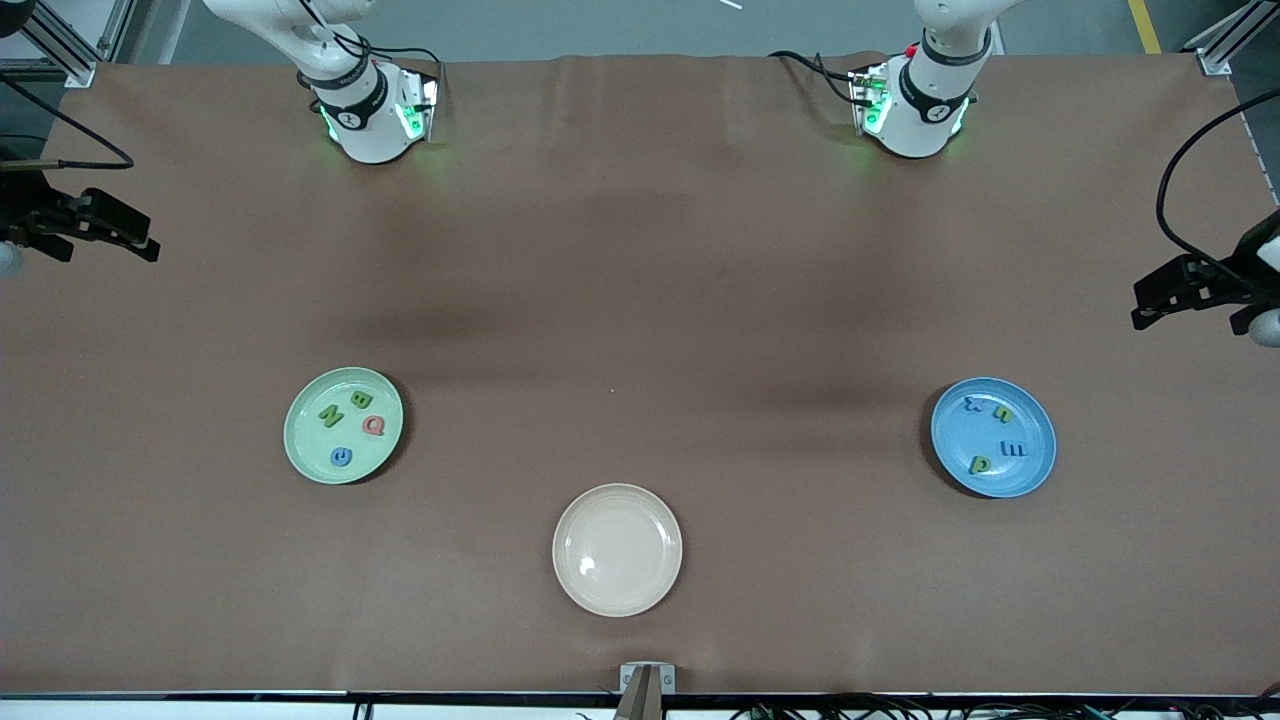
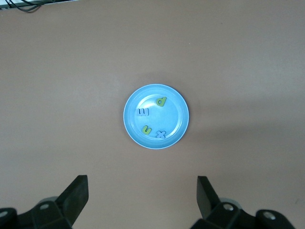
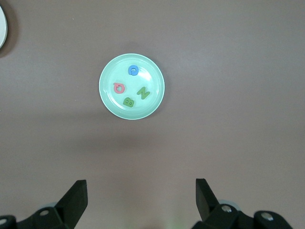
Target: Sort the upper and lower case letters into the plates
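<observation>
Your right end effector point(image 3: 138, 202) hangs spread and empty over bare tabletop point(image 1: 640, 250); four capitals point(image 1: 350, 425) lie in the mint plate point(image 1: 300, 455), four lowercase point(image 1: 992, 435) in the blue plate point(image 1: 1040, 470). The left end effector point(image 2: 140, 200) is spread too. A straight descent would clear the plates.

We're seeing a cream-beige plate point(image 1: 617, 550) sitting on the brown table cover point(image 1: 640, 250) at 6 o'clock, close to the front edge. A sliver of it is also showing in the right wrist view point(image 3: 2, 26). A small metal bracket point(image 1: 646, 680) is sticking up at the table edge, straight past the plate at 6 o'clock. Black cables point(image 1: 900, 712) are running along that edge toward 5 o'clock. The cover is wrinkling slightly near 12 o'clock. Aluminium frame posts point(image 1: 1215, 50) are standing at 2 and 10 o'clock.
</observation>
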Robot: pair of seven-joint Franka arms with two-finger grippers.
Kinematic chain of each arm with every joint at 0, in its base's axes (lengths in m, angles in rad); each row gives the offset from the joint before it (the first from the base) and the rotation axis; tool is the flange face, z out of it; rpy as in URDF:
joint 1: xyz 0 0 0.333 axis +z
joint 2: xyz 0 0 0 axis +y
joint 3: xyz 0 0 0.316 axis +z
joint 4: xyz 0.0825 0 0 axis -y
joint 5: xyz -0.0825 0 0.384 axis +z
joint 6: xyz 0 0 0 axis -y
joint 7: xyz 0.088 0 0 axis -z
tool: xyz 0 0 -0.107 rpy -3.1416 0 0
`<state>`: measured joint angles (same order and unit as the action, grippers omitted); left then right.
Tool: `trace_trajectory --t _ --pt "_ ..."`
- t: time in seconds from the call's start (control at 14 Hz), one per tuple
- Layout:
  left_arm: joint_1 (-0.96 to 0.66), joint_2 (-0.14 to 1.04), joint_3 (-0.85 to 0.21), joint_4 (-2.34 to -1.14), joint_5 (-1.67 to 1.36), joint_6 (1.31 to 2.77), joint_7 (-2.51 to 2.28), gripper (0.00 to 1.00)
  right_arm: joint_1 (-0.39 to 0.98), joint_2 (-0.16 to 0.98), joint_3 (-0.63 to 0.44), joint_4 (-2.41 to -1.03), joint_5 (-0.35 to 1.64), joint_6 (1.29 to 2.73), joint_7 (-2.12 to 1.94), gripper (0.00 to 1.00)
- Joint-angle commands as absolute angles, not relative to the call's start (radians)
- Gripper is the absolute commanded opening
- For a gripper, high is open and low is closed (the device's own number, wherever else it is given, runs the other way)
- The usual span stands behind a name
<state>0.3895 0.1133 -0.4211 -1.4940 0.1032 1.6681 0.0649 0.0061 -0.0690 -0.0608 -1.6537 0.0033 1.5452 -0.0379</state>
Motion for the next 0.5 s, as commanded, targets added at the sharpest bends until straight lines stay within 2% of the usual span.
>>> trace_trajectory --t 0.0,0.21,0.43 --pt "0.28 0.092 -0.306 -1.496 0.109 1.669 0.078 1.0 -0.008 -0.072 -0.051 -1.654 0.003 1.543 -0.049 1.0" --pt "0.139 0.078 -0.172 -1.496 0.109 1.667 0.078 1.0 -0.008 -0.072 -0.051 -1.654 0.003 1.545 -0.049 1.0" --pt "0.104 0.077 -0.14 -1.496 0.106 1.667 0.078 1.0 -0.008 -0.072 -0.051 -1.654 0.003 1.546 -0.049 1.0"
